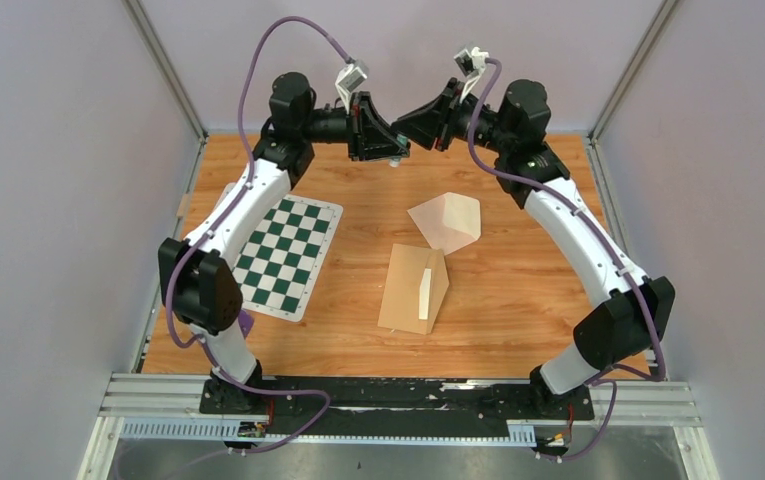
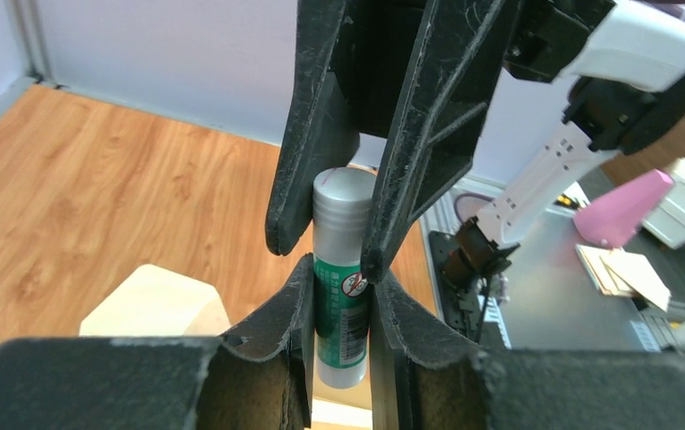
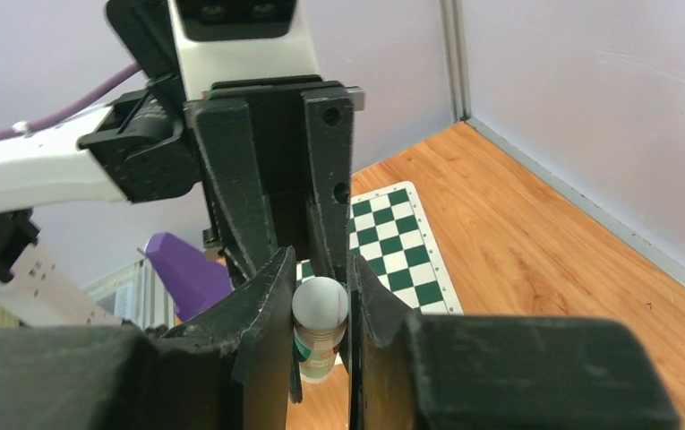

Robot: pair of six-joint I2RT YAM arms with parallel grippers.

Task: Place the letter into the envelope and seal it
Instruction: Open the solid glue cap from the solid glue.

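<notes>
Wooden tabletop below; my left gripper clenches green-labelled glue stick by barrel, right gripper pinches grey cap; seems rigid, slick.

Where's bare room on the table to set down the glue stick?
Free: wood between tan paper and right arm; the strip between mat and tan paper. Crowded: the middle, with pale paper, and the far edge, where left gripper meets right gripper.

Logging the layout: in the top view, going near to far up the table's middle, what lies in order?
Black base rail → tan folded paper → pale folded paper.
</notes>
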